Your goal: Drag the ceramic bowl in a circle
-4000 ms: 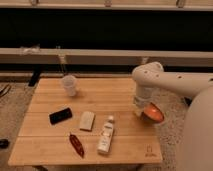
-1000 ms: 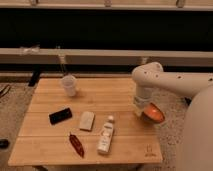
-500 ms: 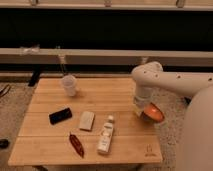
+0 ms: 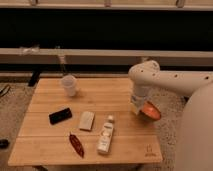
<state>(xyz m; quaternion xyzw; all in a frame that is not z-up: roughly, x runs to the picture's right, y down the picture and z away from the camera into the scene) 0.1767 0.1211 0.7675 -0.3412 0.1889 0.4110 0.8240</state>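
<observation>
Camera view has the ceramic bowl (image 4: 151, 111) held up in the air by the right edge of the wooden table (image 4: 117, 92), about midway between the near and far sides. The gripper (image 4: 139, 104) hangs from the white arm (image 4: 172, 80) and comes down on the bowl's left rim. Its claw is drawn narrow, pinched together on what looks like that rim (the exact contact is hidden behind the wrist). For a good drag once the bowl is lowered onto the table, the grip should be firm but the downward load light, so that the glossy bowl slides flat on the wood rather than tipping up on its far-right side. Since the bowl starts so near the table's right edge, the circle is best swept toward the left and the open middle of the table. A path that bulges to the right could carry the bowl over the lip. The white bottle (image 4: 105, 135) lies to the near left of the bowl and is the closest obstacle, so the loop's near-left arc should pass short of it. The tan packet (image 4: 86, 120), the black phone (image 4: 60, 115), the red item (image 4: 76, 144) and the plastic cup (image 4: 69, 85) are well apart on the left half and should not matter if the circle is modest. A slow, even speed with the wrist held at one height would help the rim not slip out of the pinch.
</observation>
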